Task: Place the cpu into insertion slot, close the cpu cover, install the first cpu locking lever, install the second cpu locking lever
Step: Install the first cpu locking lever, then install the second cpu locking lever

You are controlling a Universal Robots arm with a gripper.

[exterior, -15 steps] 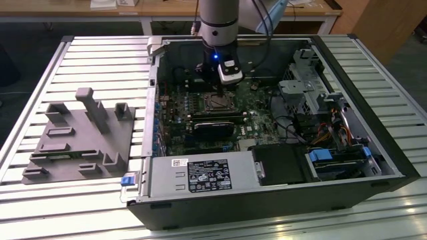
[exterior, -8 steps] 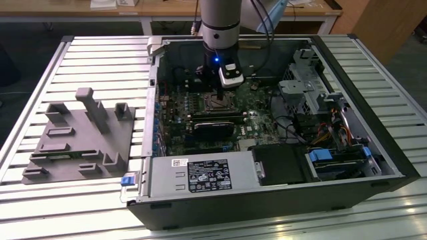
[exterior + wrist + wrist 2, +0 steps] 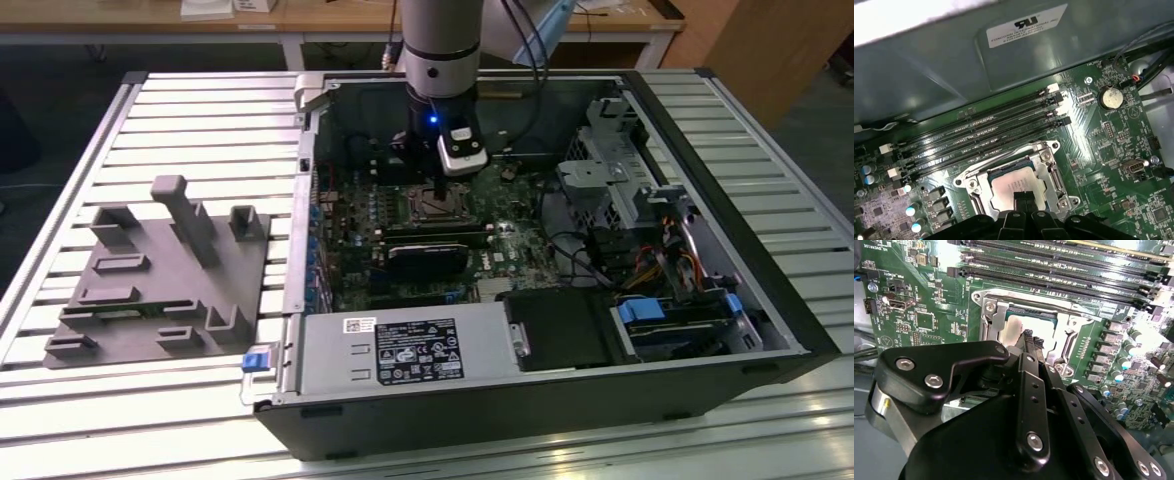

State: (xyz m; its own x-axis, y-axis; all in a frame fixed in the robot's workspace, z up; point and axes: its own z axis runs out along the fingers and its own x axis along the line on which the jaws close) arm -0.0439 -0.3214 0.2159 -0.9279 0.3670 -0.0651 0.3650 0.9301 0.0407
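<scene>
Gripper (image 3: pixel 1024 199) low over the socket, fingertips pressed close together with no gap showing between them in both wrist views; they come down onto the near edge of the cpu (image 3: pixel 1016 186). The tips pinch nothing; cannot tell whether they press on the chip's top.

Cpu lies flat in the insertion slot (image 3: pixel 1015 185), pale metal face up. It is square, so no long axis; its edges run parallel to the socket rim and to the long memory slots (image 3: pixel 984 132) beyond it. In the second wrist view the cpu (image 3: pixel 1015 330) sits inside the silvery frame, fingertips (image 3: pixel 1030 337) touching it.

Cpu cover (image 3: pixel 996 317): in the second wrist view a silvery plate lies along one side of the socket; whether it is fully swung open or partly over the chip I cannot tell. The chip's top is bare through the middle. Locking levers not made out for certain.

Beyond the socket, four dark memory slots in a row, then a round coin battery (image 3: pixel 1110 97) on the green motherboard (image 3: pixel 1114 145), then the grey case wall (image 3: pixel 1004 65).

Exterior view: arm (image 3: pixel 441 60) reaches straight down into the open computer case (image 3: pixel 561 400), gripper (image 3: pixel 442 196) at the socket (image 3: pixel 438 208). Grey fixture block (image 3: pixel 160 280) lies on the slatted table (image 3: pixel 200 100), at the exterior view's left, close beside the case.
</scene>
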